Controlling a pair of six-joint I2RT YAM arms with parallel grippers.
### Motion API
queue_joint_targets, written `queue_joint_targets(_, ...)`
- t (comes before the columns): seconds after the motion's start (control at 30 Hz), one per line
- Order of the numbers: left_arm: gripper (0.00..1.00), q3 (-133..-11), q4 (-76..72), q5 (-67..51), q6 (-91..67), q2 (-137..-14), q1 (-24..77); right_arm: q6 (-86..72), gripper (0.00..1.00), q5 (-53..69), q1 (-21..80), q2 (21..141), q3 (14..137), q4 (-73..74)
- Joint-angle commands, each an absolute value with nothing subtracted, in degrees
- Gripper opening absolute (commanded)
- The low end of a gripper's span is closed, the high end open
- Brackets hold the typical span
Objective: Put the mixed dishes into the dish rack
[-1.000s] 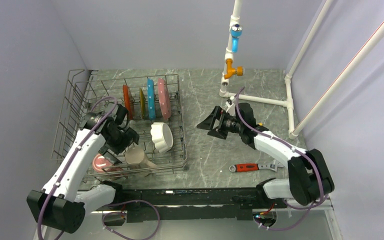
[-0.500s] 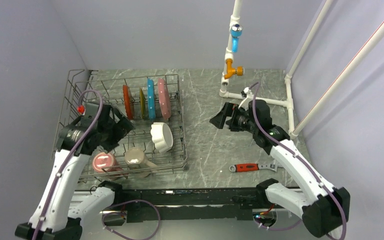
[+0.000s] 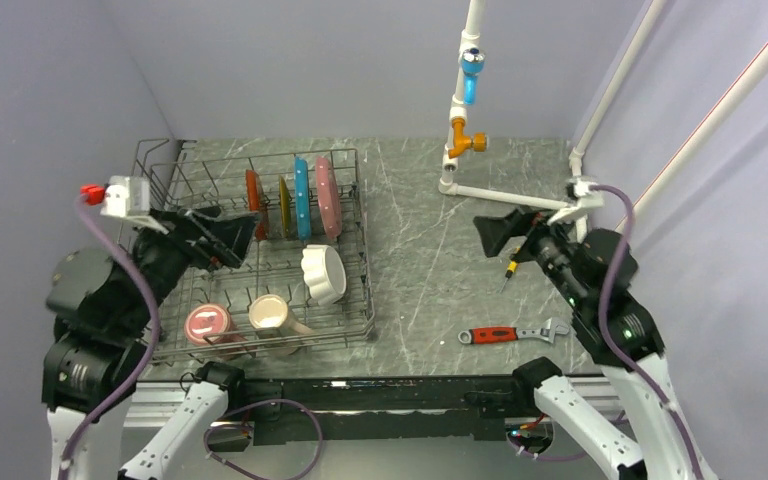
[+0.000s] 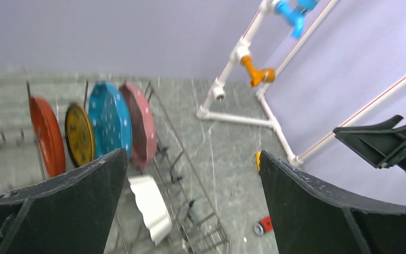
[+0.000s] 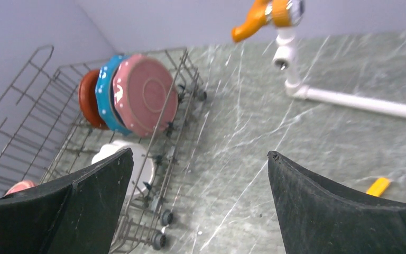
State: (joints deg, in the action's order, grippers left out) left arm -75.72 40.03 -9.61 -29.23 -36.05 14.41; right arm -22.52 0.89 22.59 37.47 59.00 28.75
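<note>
Both arms have withdrawn upward. Left gripper (image 3: 215,235) and right gripper (image 3: 505,232): jaws apart, empty. All dishes (image 3: 326,195) sit in the rack (image 3: 368,270), frame left; loading appears complete.

Four plates (image 3: 251,203) (image 3: 284,207) (image 3: 302,197) (image 3: 327,197), one white bowl (image 3: 323,272), one pink mug (image 3: 206,324), one cream cup (image 3: 272,314), one dish rack (image 3: 280,255), one wrench (image 3: 495,334), one screwdriver (image 3: 509,270).
</note>
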Motion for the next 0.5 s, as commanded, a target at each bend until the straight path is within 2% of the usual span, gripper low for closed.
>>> queue_joint_targets(0.0, 0.99, -79.17, 31.20, -10.92, -19.33, -33.06, 14.24, -17.77, 1.00, -7.22, 22.43, 30.73, 62.81, 30.85)
queue_joint_targets(0.27, 0.99, -82.41, 26.91, -5.15, -10.83, -25.20, 14.24, -14.99, 1.00, -21.12, 22.49, 21.37, 65.21, 26.71)
queue_joint_targets(0.47, 0.99, -80.94, 22.73, -2.03, -8.48, -20.15, 14.23, -15.08, 1.00, -30.54, 22.34, 19.49, 67.54, 25.37)
